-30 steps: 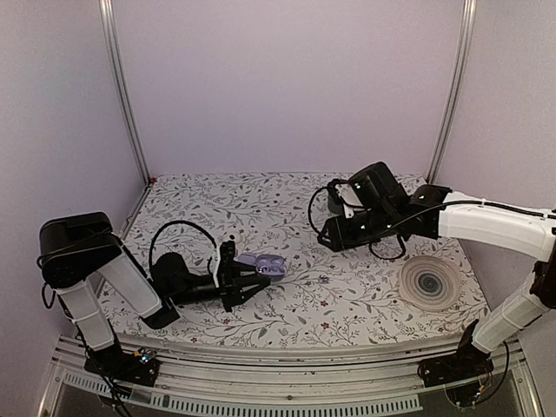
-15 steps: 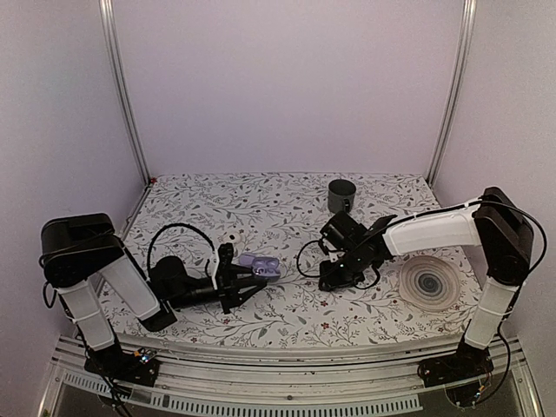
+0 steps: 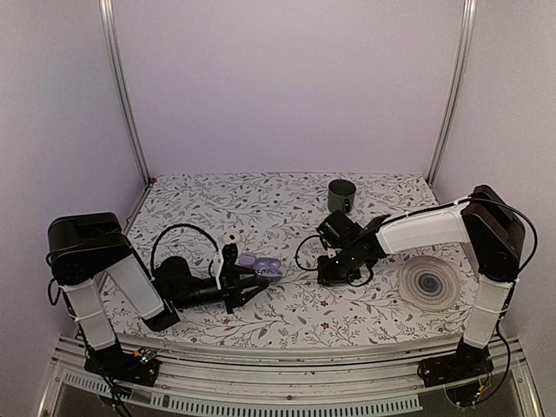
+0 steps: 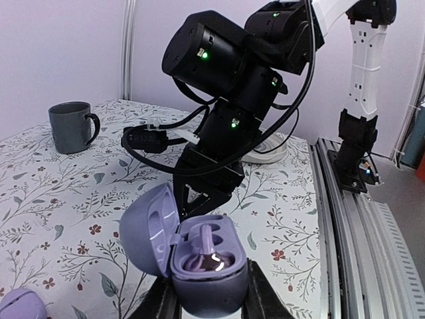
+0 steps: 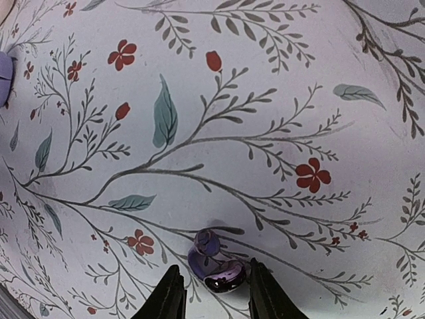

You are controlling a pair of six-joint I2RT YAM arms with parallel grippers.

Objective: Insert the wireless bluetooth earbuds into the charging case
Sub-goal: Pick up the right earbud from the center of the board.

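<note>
My left gripper (image 3: 250, 278) is shut on the charging case (image 3: 261, 266), a small lilac-blue clamshell held with its lid open. In the left wrist view the case (image 4: 219, 286) sits between the fingers (image 4: 260, 300), and one glossy purple earbud (image 4: 206, 256) lies in a socket. A second purple earbud (image 5: 216, 262) lies on the floral cloth. My right gripper (image 5: 212, 292) is open and low over it, one finger on each side, the right finger almost touching. In the top view the right gripper (image 3: 327, 274) hides that earbud; it is a short way right of the case.
A dark mug (image 3: 340, 195) stands at the back, also in the left wrist view (image 4: 71, 126). A flat cream disc (image 3: 429, 282) lies at the right. A white round piece with a dark centre (image 3: 231, 237) sits behind the left gripper. Metal rails run along the near edge.
The right arm came down to the cloth, its fingers now round the loose earbud. The left gripper and case barely moved.
</note>
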